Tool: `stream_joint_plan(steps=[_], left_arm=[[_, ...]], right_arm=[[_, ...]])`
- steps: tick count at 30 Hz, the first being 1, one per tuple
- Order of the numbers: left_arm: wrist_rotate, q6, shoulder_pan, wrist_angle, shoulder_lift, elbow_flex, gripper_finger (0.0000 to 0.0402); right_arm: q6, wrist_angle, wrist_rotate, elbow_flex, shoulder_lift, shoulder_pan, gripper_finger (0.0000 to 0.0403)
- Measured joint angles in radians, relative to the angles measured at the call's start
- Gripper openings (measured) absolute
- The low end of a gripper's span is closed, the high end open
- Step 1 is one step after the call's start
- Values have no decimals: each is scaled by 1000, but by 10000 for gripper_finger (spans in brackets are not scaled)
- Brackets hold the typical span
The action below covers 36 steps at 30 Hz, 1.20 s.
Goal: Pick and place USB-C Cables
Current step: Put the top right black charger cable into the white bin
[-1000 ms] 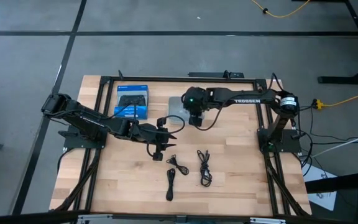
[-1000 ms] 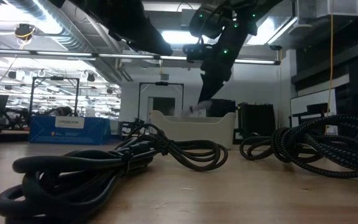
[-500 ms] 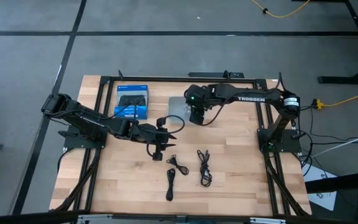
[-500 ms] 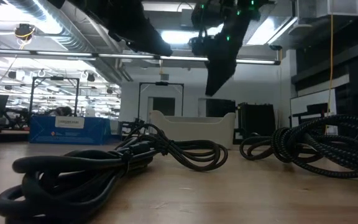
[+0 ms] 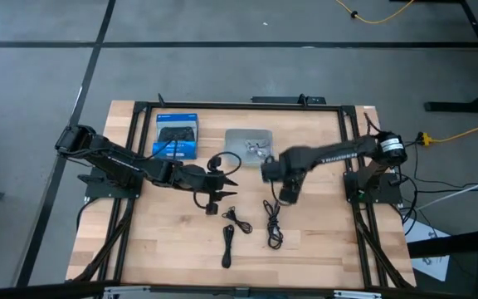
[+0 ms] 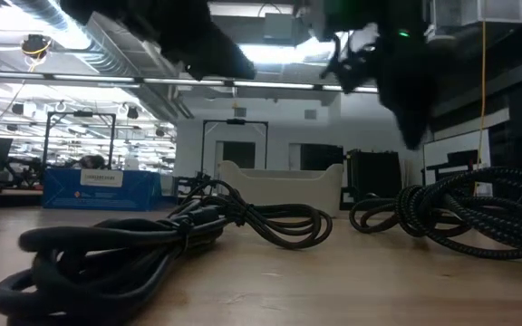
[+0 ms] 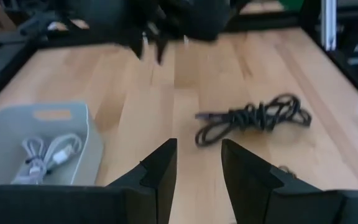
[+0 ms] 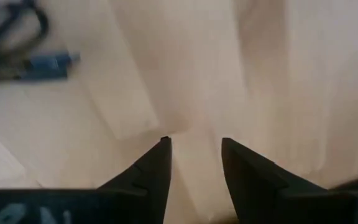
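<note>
Three black USB-C cables lie coiled on the wood: one point(image 5: 272, 224), one point(image 5: 239, 218) and one point(image 5: 228, 245). In the low view they fill the foreground point(image 6: 179, 235). The white cable point(image 5: 254, 148) lies inside the grey tray point(image 5: 232, 137); the left wrist view shows it there too point(image 7: 48, 152). My right gripper point(image 5: 287, 198) hovers open over bare wood point(image 8: 194, 140), just beyond the nearest black cable. My left gripper point(image 5: 229, 173) is open point(image 7: 197, 143), pointing toward the table's right between the tray and the cables.
A blue box point(image 5: 177, 135) sits left of the tray, near the far edge. A black metal frame point(image 5: 222, 105) borders the table. The right arm point(image 5: 330, 156) spans from the right edge toward the middle. Bare wood lies along the near edge.
My right gripper has moved away from above the tray and swung toward the near edge, ending low over the wood beside the black cables. The white cable now lies uncovered in the tray.
</note>
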Motion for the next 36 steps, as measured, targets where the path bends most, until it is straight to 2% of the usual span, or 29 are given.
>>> stream_joint_plan(steps=[8,11,14,18,23,28,31,36], left_arm=[[1,2,0,180,36,-1,119],[9,27,1,237,85,15,119],[9,57,1,235,128,31,119],[-16,107,1,168,134,30,119],[-166,63,-16,22,75,29,119],[-192,51,-56,-40,17,30,119],[-266,52,-85,-37,-3,30,119],[-404,56,-115,-57,-3,30,119]], right_arm=[[105,8,-1,-115,0,158,144],[121,87,10,-115,0,192,144],[66,187,31,-115,0,228,144],[-30,299,103,-115,0,277,144],[-160,421,214,-115,0,328,144],[-240,602,200,-115,0,336,144],[-169,622,195,-115,0,332,144],[77,607,207,-115,0,320,144]])
